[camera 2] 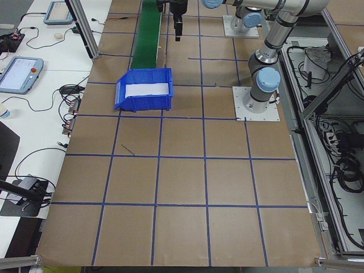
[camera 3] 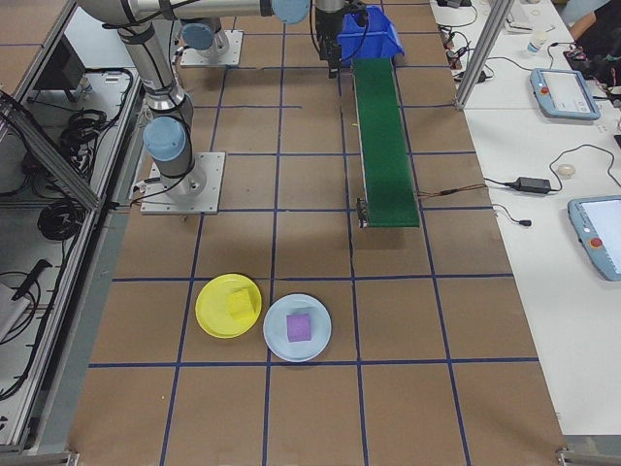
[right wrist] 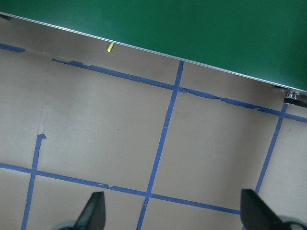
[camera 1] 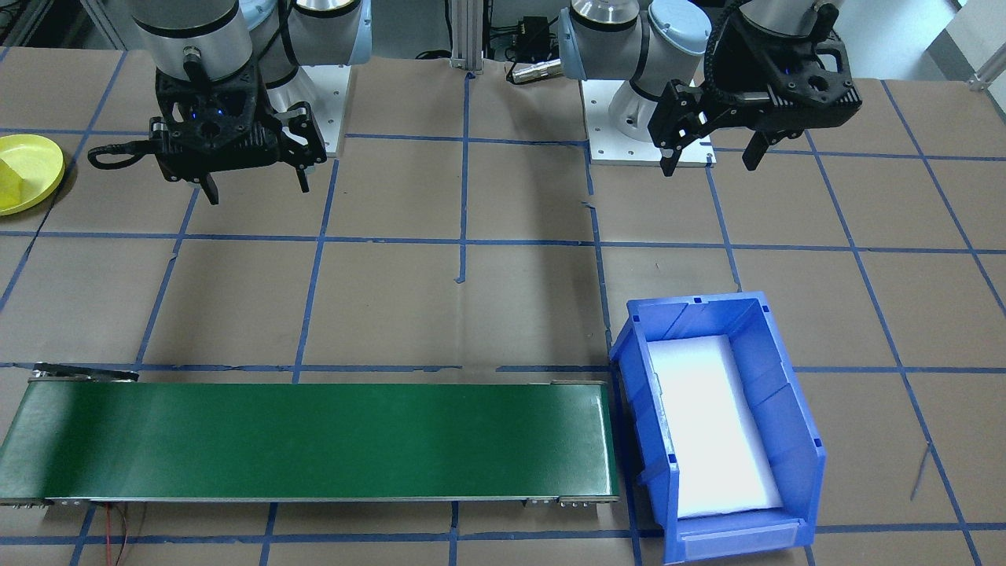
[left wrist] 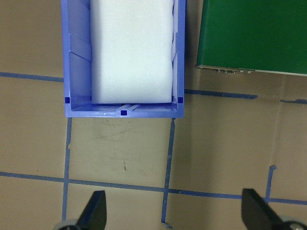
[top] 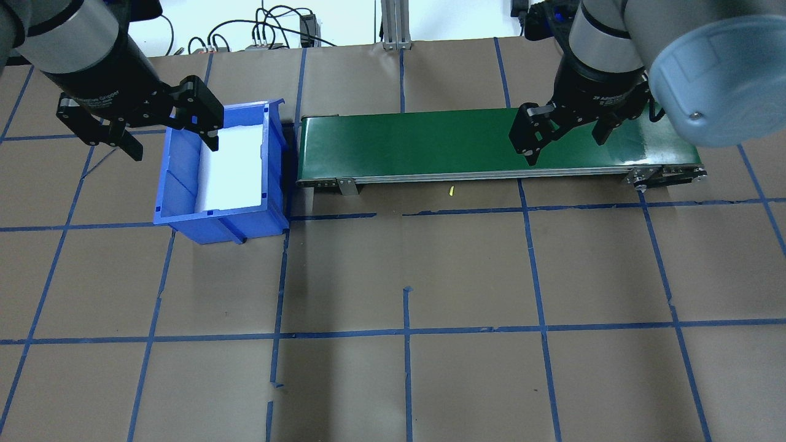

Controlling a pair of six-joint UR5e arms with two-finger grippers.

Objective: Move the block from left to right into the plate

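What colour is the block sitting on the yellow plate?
Yellow, like the plate itself; the block shows best in the exterior right view.

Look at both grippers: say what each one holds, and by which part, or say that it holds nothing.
Neither holds anything. The left gripper hangs open near the blue bin, and the right gripper hangs open beside the green conveyor.
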